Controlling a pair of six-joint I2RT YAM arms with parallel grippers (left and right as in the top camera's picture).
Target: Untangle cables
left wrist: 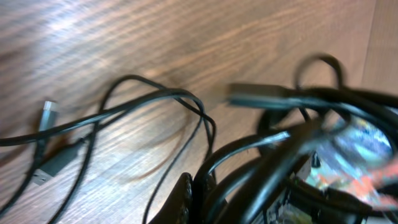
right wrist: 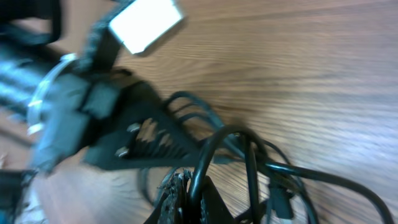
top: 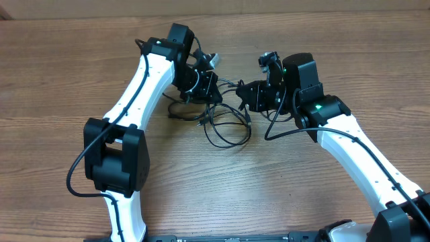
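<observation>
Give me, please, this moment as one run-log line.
left gripper: shut on cables | right gripper: shut on cables | tangle: loops lying on table between grippers

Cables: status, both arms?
Left gripper shut on cables. Right gripper shut on a loop of them. Tangle not yet apart, rest lying on table. Grippers close together, little room.

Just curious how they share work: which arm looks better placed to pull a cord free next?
Probably the right arm: its jaws look shut on one strand of the cables, with bare table beside it. The left arm has jaws among several strands, better for anchoring.
</observation>
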